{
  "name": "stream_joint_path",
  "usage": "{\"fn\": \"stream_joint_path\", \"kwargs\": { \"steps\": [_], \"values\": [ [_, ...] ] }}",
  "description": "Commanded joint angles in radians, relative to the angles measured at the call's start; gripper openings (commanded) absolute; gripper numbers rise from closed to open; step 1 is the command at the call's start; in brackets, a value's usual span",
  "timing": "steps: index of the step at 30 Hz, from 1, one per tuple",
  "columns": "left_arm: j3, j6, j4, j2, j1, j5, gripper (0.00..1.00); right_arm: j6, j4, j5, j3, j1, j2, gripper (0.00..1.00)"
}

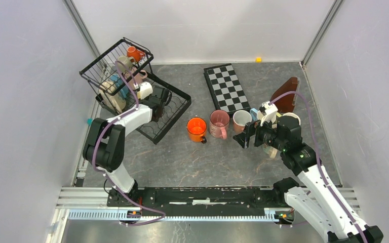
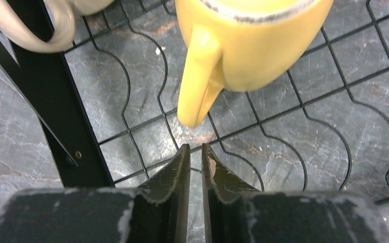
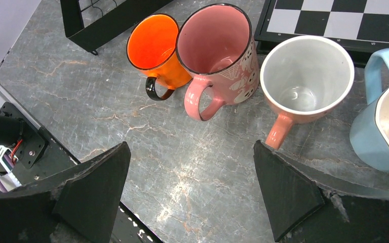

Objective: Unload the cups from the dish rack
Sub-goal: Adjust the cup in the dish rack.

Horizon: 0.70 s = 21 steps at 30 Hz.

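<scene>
The dish rack (image 1: 177,112) stands at the back left, and its tall basket (image 1: 97,65) holds several cups, an orange one (image 1: 133,52) on top. My left gripper (image 2: 195,148) hovers over the flat wire tray (image 2: 126,104), almost shut with only a thin slit and nothing in it. Just ahead of it is the handle of a yellow cup (image 2: 253,45). My right gripper (image 3: 191,146) hangs open over bare table. Before it stand an orange cup (image 3: 154,45), a pink cup (image 3: 215,45), a salmon cup (image 3: 304,76) and a light blue cup (image 3: 372,142).
A black-and-white checkerboard (image 1: 227,88) lies behind the row of cups. A brown object (image 1: 286,96) stands at the back right, close to the wall. A cream cup's handle (image 2: 30,30) hangs beside the rack's black frame (image 2: 55,101).
</scene>
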Motion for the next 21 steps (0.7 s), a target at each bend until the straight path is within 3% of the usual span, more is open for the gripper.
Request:
{"fn": "stream_joint_path", "kwargs": {
  "steps": [1,6,13,21],
  "values": [
    [-0.041,-0.106,0.027,-0.063,-0.016,0.007,0.20,-0.012,0.022,-0.003,-0.009,0.004,-0.014,0.98],
    [-0.071,-0.096,0.055,-0.096,-0.028,-0.007,0.24,-0.011,0.022,-0.002,-0.016,0.003,-0.015,0.98],
    [-0.115,0.018,0.171,-0.147,-0.018,-0.017,0.50,-0.010,0.027,0.000,-0.022,0.003,-0.009,0.98],
    [-0.118,0.090,0.274,-0.125,0.058,0.080,0.62,-0.014,0.022,0.005,-0.025,0.004,-0.007,0.98]
  ]
}}
